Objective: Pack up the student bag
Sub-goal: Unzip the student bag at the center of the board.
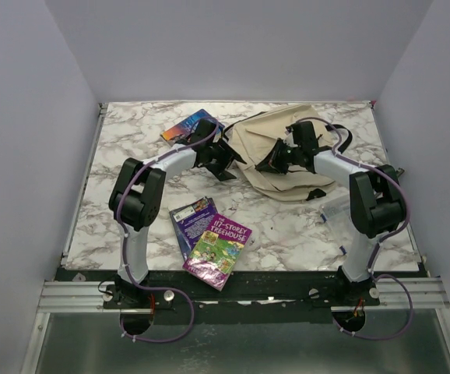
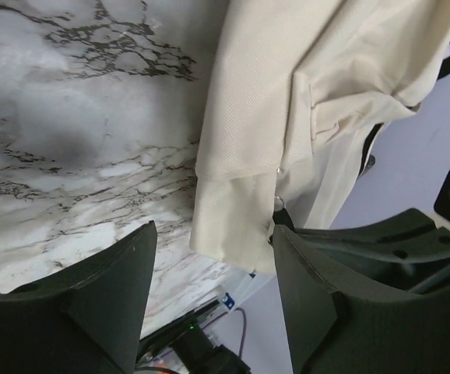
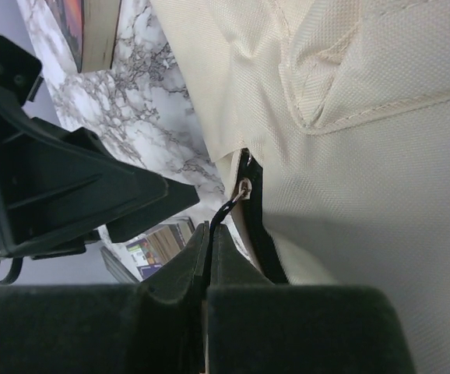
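Lying toward the far side of the marble counter (image 1: pixel 287 226), a little right of its middle, the student bag (image 1: pixel 265 139) is slumped flat and crumpled, cream fabric uppermost, with black straps trailing off its right side; both arms stretch out to it from the near edge; the left hand (image 2: pixel 213 234) is at the bag's left edge with its fingers (image 2: pixel 108 288) spread well apart, and a folded corner of the cream fabric shows in the gap beyond them, not gripped as far as the wrist view shows; a small metal ring (image 2: pixel 278 204) on the bag lies just beside one of those fingers; the right hand (image 3: pixel 209 231) comes in over the middle of the bag, facing the left hand, its fingers pressed together on the zipper pull (image 3: pixel 226 209), a thin black cord that runs from a metal loop on the black zipper trim down into the fingertips; the two hands are near each other but apart; a colourful book (image 1: pixel 180 125) lies just left of the bag at the far side, partly hidden under the left arm; near the arms' bases, well apart from the bag, two more books overlap, the 117-Storey Treehouse book (image 1: pixel 219 248) tilted on top of a purple-blue book (image 1: pixel 190 218).
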Robot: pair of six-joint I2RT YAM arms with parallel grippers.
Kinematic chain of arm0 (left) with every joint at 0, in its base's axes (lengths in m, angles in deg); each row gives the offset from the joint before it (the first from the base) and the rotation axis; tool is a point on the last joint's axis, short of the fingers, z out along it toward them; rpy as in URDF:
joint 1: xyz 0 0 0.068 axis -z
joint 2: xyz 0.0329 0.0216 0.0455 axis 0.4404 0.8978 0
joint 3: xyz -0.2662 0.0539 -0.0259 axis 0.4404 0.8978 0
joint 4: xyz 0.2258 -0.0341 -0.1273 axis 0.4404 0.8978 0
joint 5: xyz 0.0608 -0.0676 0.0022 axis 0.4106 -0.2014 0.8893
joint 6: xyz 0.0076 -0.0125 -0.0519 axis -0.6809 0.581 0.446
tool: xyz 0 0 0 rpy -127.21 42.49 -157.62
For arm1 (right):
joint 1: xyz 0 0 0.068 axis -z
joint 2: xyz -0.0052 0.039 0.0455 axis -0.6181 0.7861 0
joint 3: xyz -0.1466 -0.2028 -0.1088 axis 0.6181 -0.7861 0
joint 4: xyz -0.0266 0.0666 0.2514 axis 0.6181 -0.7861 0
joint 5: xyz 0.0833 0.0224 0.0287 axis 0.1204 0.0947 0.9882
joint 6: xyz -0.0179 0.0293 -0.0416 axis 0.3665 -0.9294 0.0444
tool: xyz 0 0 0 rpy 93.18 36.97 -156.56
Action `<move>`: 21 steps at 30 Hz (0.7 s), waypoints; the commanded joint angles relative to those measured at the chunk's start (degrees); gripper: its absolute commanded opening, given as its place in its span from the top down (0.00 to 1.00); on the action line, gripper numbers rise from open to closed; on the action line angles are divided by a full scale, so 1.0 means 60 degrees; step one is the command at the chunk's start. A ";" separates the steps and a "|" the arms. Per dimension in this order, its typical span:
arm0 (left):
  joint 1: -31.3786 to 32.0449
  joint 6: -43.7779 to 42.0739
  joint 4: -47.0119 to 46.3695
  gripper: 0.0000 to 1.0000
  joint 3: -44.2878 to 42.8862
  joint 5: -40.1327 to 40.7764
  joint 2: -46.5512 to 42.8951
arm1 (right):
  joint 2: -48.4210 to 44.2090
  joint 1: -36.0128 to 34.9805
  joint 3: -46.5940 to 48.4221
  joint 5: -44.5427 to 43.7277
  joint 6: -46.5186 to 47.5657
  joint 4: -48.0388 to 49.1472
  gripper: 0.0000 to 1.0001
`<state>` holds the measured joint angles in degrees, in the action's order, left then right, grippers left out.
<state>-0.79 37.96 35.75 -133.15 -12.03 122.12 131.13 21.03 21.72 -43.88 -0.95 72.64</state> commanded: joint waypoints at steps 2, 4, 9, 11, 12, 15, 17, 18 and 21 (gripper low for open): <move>0.0125 0.1288 -0.0419 0.36 0.0269 0.0722 0.0206 | -0.0274 0.0031 0.0058 0.0833 -0.0470 0.0322 0.99; 0.0141 0.1339 -0.0680 0.36 0.0126 0.0685 0.0469 | -0.0252 0.0032 0.0120 0.0962 -0.0534 0.0271 1.00; 0.0250 0.1351 -0.1843 0.37 0.0134 0.0220 0.0917 | -0.0280 0.0031 0.0288 0.1345 -0.0539 -0.0058 0.99; 0.0342 0.1463 -0.2718 0.36 0.0510 0.0286 0.0838 | -0.0322 0.0031 0.0310 0.1527 -0.0587 -0.0165 1.00; 0.0360 0.1582 -0.3202 0.36 0.0744 0.0295 0.0829 | -0.0366 0.0031 0.0288 0.1590 -0.0628 -0.0138 1.00; 0.0339 0.1768 -0.4566 0.42 0.0930 0.0146 0.1033 | -0.0553 0.0031 0.0333 0.1530 -0.0602 -0.0403 0.99; 0.0278 0.1685 -0.4944 0.58 0.0792 0.0115 0.1223 | -0.0662 0.0032 0.0391 0.1440 -0.0482 -0.0680 0.99; 0.0238 0.1638 -0.5220 0.65 0.0774 0.0048 0.1267 | -0.0716 0.0031 0.0410 0.1448 -0.0337 -0.0850 0.99; 0.0135 0.1418 -0.6625 0.82 0.1138 0.0056 0.1186 | -0.0956 -0.0001 0.0412 0.0985 0.0529 -0.1990 0.99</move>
<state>0.70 46.75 11.27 -127.97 -11.44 128.46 129.78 21.38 21.94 -38.83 -2.94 69.37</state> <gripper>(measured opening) 0.290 0.009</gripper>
